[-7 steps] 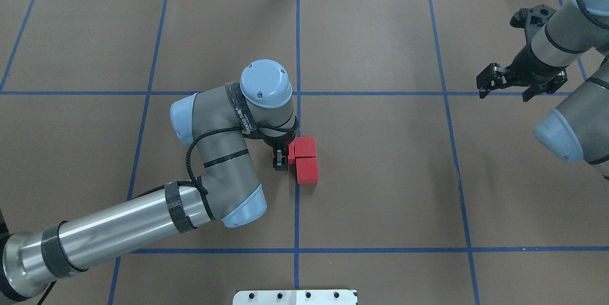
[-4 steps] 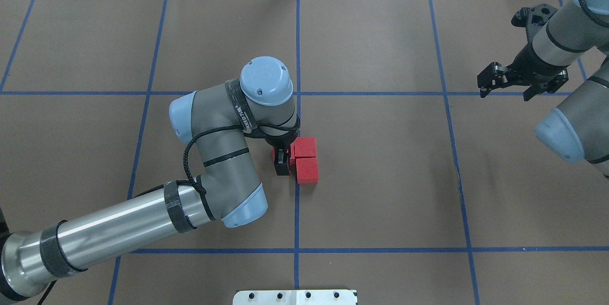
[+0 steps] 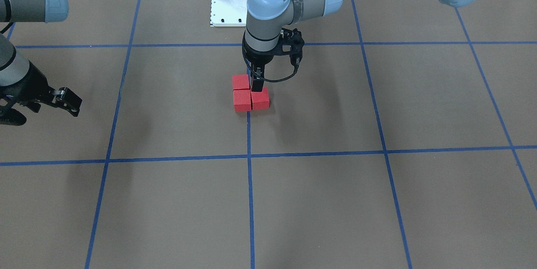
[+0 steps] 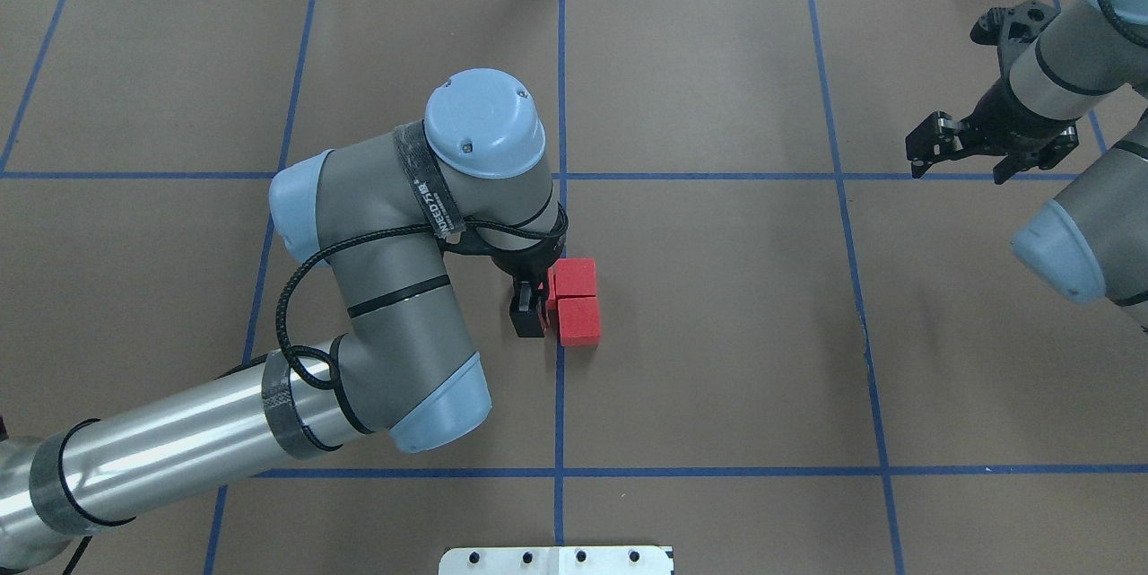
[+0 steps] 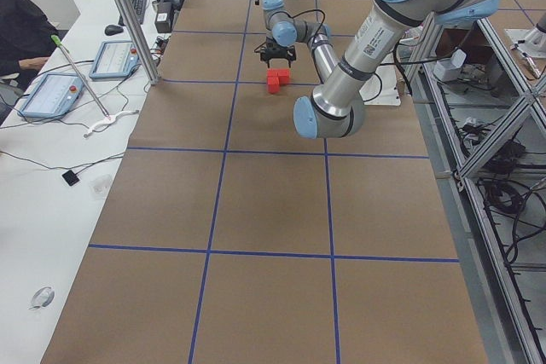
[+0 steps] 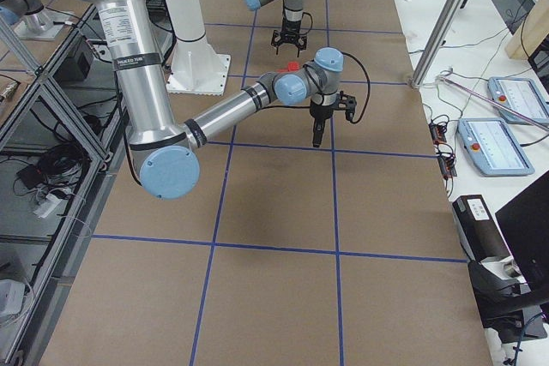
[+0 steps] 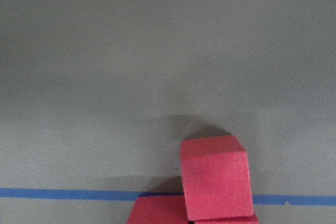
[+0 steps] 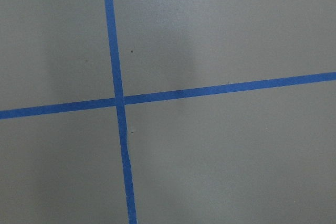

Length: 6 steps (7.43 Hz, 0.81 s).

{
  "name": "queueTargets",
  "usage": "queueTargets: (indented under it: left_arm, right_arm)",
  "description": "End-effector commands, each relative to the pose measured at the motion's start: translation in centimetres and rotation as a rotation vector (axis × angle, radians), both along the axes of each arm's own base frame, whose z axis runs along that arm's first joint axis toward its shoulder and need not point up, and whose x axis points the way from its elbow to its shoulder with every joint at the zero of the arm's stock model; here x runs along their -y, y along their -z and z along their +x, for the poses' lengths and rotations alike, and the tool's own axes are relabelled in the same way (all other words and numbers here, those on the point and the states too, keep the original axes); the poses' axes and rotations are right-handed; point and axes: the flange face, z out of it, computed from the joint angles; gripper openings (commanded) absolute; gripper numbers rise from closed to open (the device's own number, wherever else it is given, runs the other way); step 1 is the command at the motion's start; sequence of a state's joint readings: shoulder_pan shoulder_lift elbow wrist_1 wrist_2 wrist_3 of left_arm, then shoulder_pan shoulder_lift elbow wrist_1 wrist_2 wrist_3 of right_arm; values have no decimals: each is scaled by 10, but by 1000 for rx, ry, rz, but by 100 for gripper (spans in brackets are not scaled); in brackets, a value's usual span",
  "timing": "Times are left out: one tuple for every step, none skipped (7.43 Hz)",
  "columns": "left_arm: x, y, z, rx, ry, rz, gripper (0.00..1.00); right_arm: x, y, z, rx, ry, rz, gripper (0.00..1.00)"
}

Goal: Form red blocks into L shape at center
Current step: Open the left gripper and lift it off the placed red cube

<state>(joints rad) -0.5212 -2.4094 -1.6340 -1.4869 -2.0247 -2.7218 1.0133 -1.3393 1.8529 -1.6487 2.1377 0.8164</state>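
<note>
From my console I saw the three red blocks point(image 4: 575, 277) lying at the center point(image 3: 235, 123) of the bench point(image 3: 377, 202), packed face to face in an L. The corner block point(image 3: 242, 100) sat farthest from the robot. The base-side block point(image 3: 241, 82) touched it on the robot's side, and the third block point(image 3: 260, 99) touched it toward the robot's left. The middle tape line point(image 3: 249, 134) ran up to the seam between the corner block and the third block.

The left pincer point(image 3: 256, 85) pointed straight down over the third block. In both side views its fingers stood apart and clear above the red, gripping nothing. The left wrist camera saw only the blocks at the bottom of its frame.

The right pincer point(image 4: 958, 173) hovered well apart, out toward the bench's right side. Its fingers were spread wide and empty over a tape crossing point(image 8: 118, 99).
</note>
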Motion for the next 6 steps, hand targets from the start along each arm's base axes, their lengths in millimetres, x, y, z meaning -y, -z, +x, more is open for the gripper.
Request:
queueTargets:
  left_arm:
    - [-20,16,-45,-61,-127,209,100]
    - [-20,14,-84,-55,-201,348,100]
    - [-26,3,-117,-38,-305,500,100]
    - [-26,-18,-151,-22,-407,671,100]
    - [-14,-27,-171,-1,-494,820,100]
    - [6,-44,-195,38,-579,944,100]
  right_arm:
    - [5,-2,13,-4,-21,2,100]
    - [11,1,34,16,-51,-7,100]
    - [12,-5,57,60,-54,-32,100]
    - [12,-23,91,72,-44,-22,100]
    - [7,-45,119,62,-32,-15,100]
    - [-1,-68,144,49,-19,-7,100]
